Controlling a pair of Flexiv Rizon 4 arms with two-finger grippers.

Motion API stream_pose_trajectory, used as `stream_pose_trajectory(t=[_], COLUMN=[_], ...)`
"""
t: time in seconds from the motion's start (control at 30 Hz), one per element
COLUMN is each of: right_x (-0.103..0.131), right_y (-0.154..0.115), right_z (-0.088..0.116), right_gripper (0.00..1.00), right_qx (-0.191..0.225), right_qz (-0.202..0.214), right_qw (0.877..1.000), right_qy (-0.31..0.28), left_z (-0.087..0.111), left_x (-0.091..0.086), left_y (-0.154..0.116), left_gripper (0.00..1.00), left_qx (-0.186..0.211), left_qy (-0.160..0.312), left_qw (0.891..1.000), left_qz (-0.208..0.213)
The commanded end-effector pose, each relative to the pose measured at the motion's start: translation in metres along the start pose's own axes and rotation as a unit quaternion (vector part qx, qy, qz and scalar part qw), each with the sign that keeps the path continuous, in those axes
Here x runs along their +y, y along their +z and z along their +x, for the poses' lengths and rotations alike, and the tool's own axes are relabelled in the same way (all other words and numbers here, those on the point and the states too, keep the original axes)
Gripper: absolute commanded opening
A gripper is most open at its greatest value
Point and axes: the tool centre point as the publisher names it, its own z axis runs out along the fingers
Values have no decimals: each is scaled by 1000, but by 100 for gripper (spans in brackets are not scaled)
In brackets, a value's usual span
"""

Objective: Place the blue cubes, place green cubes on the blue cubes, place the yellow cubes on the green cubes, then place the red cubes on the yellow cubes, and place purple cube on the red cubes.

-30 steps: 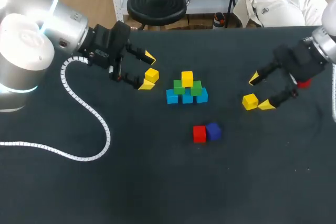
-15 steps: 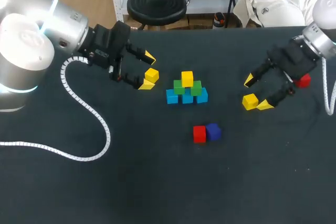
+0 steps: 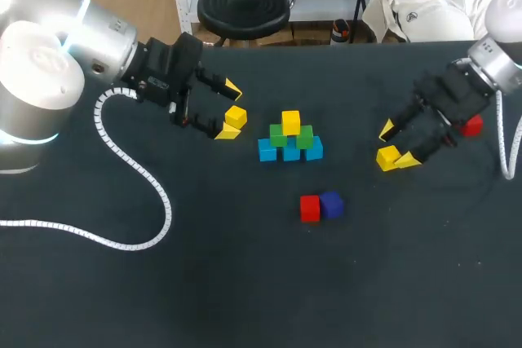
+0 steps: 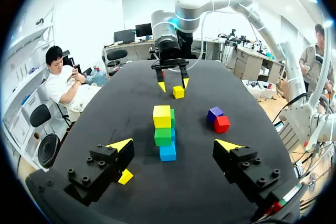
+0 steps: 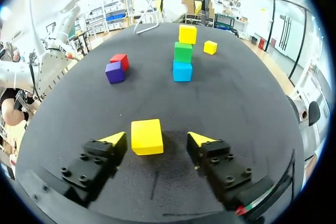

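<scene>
Right jaws have lowered astride one of three yellow cubes (image 5: 147,136) — open, empty, like left jaws.

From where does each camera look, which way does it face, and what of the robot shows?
Head view: above and behind the robot, looking down on the table; left gripper at left, right gripper at right.
Left wrist view: on the left wrist, facing past its open fingers over the cube stack to the right gripper.
Right wrist view: on the right wrist, facing the cube stack; a yellow cube lies between its open fingers.
Shared by both wrist views: cube stack, red cube, purple cube.
</scene>
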Motion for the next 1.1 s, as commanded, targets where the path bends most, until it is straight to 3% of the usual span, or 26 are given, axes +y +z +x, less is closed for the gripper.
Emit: stream_pose_trajectory(t=[0.03, 0.17, 0.23, 0.37, 0.67, 0.8, 1.1], right_x=[3, 4, 4, 6, 11, 14, 14], right_y=[1, 3, 4, 1, -15, -22, -22], right_z=[0, -2, -3, -6, -18, -28, -28], right_gripper=[48, 46, 40, 0, 0, 0, 0], right_qx=[-1, -2, -2, -10, -1, -2, -2], right_qz=[3, -1, -2, 6, 21, 31, 31], right_qw=[1000, 1000, 1000, 1000, 997, 997, 997], right_qy=[-1, -4, -5, 1, 69, 70, 70], left_z=[1, 1, 1, 1, 1, 1, 1], left_x=[0, 0, 0, 0, 0, 0, 0], left_y=[0, 0, 0, 0, 0, 0, 0], left_gripper=[100, 100, 100, 100, 100, 100, 100], left_qx=[-1, -1, -1, -1, -1, -1, -1], left_qy=[1, 1, 1, 1, 1, 1, 1], left_qw=[1000, 1000, 1000, 1000, 1000, 1000, 1000], left_qz=[0, 0, 0, 0, 0, 0, 0])
